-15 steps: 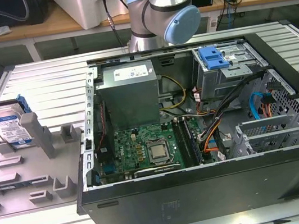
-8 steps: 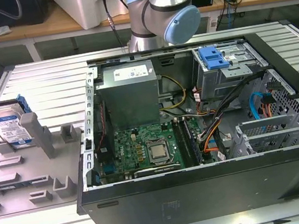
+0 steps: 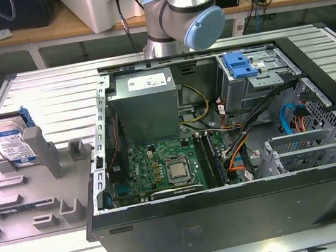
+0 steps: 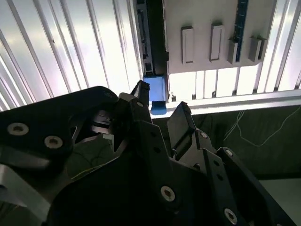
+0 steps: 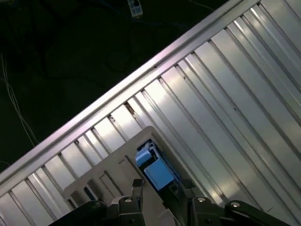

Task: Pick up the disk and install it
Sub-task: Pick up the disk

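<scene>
**A:** Exterior view first. Where is the disk?

**B:** The disk (image 3: 9,141) stands on edge, leaning in the grey holder fixture (image 3: 40,207) on the slatted table (image 3: 47,87), at the exterior view's left. It is well apart from the open computer case (image 3: 234,218), whose drive cage (image 3: 260,82) carries a blue bracket (image 3: 239,63) on top.

**A:** And the second wrist view?

**B:** The gripper (image 4: 161,101) has its fingers (image 4: 140,90) spread and grasps nothing. The disk's blue edge shows through the gap between them.

**A:** The first wrist view?

**B:** There too the fingertips are apart with the blue edge between them, and the pale fixture and table slats lie beyond.
</scene>
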{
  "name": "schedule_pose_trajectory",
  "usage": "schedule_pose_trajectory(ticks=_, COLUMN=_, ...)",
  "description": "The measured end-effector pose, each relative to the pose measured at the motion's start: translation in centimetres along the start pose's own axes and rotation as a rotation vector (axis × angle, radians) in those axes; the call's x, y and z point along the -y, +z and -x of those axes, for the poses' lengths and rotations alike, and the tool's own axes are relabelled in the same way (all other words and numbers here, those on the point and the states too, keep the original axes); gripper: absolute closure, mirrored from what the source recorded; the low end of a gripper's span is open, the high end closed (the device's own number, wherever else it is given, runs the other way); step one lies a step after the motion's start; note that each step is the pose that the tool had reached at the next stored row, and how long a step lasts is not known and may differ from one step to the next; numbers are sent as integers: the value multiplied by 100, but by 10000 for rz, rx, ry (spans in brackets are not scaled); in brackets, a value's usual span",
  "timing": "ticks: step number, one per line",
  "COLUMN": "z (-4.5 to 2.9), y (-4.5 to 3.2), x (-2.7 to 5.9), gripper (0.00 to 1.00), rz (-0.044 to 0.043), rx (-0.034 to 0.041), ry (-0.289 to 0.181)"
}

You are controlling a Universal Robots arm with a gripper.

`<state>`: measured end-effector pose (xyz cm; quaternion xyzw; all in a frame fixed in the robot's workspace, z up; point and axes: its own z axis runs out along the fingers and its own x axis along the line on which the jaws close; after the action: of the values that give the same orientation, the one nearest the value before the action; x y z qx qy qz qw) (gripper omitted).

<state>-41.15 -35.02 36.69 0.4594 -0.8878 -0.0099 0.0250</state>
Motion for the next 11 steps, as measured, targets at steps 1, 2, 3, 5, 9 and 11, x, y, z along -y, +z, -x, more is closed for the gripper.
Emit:
schedule_pose_trajectory(ticks=1, z=0, y=1, x=0, gripper=56, rz=-10, rx=-12, ry=-299)
schedule_pose_trajectory(ticks=2, z=0, y=2, x=0, gripper=56, rz=-18, rx=-21, ry=-522)
schedule_pose_trajectory(ticks=3, z=0, y=2, x=0, gripper=56, rz=-24, rx=-28, ry=-692)
schedule_pose_trajectory(ticks=5, z=0, y=4, x=0, gripper=56, rz=-38, rx=-45, ry=-1094)
schedule_pose_trajectory(ticks=9, z=0, y=8, x=0, gripper=56, rz=-71, rx=-80, ry=-1992)
schedule_pose_trajectory(ticks=11, z=1, y=12, x=1, gripper=56, rz=-94, rx=-108, ry=-2650)
